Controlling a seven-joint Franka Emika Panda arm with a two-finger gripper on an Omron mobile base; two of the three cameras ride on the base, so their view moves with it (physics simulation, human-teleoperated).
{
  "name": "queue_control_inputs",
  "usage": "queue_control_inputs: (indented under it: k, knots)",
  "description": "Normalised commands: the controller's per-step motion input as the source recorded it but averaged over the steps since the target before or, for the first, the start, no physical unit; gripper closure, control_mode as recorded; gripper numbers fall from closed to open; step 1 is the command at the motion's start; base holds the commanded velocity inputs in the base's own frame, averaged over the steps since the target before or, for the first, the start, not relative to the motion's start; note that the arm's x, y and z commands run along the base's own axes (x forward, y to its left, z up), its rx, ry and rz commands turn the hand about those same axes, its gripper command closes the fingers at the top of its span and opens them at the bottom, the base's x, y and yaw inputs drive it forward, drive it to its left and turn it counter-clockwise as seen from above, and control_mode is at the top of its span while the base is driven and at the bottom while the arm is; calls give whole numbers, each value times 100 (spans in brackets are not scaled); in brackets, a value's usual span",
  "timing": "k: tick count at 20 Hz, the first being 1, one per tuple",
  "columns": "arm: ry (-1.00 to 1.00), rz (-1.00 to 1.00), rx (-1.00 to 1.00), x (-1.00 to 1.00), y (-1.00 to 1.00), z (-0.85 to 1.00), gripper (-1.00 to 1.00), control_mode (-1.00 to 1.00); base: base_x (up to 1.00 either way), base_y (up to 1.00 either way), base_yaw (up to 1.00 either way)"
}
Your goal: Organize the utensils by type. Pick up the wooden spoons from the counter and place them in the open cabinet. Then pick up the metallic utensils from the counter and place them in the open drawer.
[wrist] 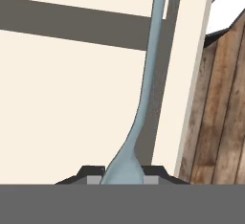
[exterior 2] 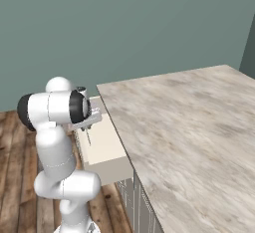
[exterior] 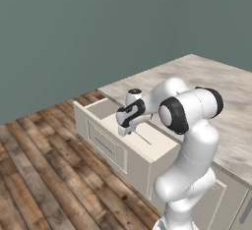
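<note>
Spoon (wrist: 143, 98) clamped in claw (wrist: 123, 174)

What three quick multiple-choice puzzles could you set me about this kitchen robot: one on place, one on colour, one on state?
1. The robot's hand hangs over:
A. the open cream-lined drawer
B. the wooden floor
C. the marbled stone counter

2. The slim spoon in the hand is:
A. orange-brown
B. grey metal
C. pale tan

3. The hand is:
A. wide open
B. shut on nothing
C. shut on the spoon

Answers: 1 A, both base views show it above the drawer; 2 B, the hand view shows blue-grey metal; 3 C, the spoon's end sits between the fingertips.
</note>
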Motion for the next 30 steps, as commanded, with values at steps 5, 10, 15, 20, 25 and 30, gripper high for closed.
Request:
queue_control_inputs:
  k: [5,10,15,20,25,30]
  knots:
    - [-2,0,0,5,0,-34,100,-100,0,0,0]
    - [-3,0,1,3,0,-32,100,-100,0,0,0]
    - [-5,0,1,0,0,-29,100,-100,0,0,0]
    - [-5,0,2,0,0,-26,100,-100,0,0,0]
    - [-10,-5,1,0,5,-26,100,-100,0,0,0]
    - [-12,-8,1,-21,25,-20,100,-100,0,0,0]
